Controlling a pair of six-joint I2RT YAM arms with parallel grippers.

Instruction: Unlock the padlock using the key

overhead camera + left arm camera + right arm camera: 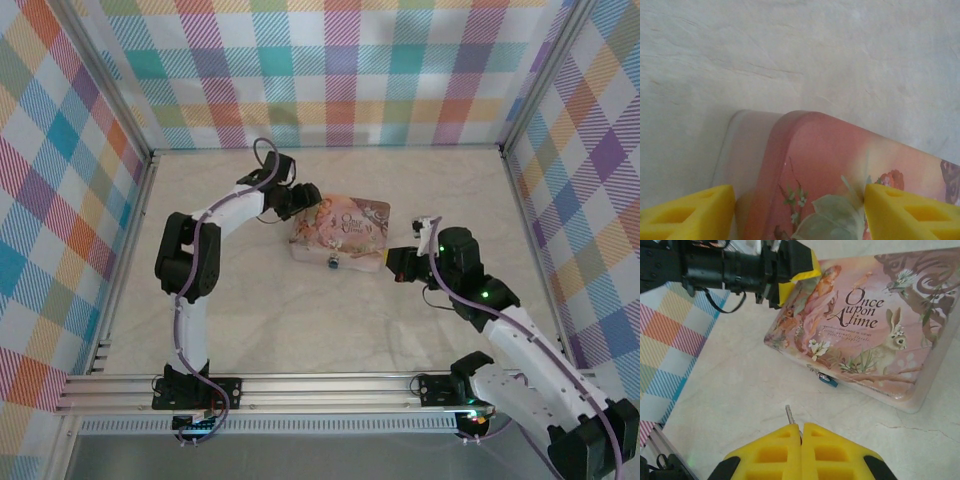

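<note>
The right gripper [801, 427] pinches the key [789, 414] well clear of the padlock [829, 380] on the front edge of the tin [865, 325], while the left gripper [799, 202] sits open astride a tin corner

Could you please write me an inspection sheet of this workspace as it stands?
Surface: pale marbled table.
Job's things: padlock hangs at the front edge of the pink tin; key pokes from the right gripper, apart from the padlock.
Clutter: nothing seen.
Grippers: left gripper open, straddling the tin's corner; right gripper shut on the key.
Cables: purple cable runs along each arm.
Surroundings: plaid walls; metal rail at the near edge.
</note>
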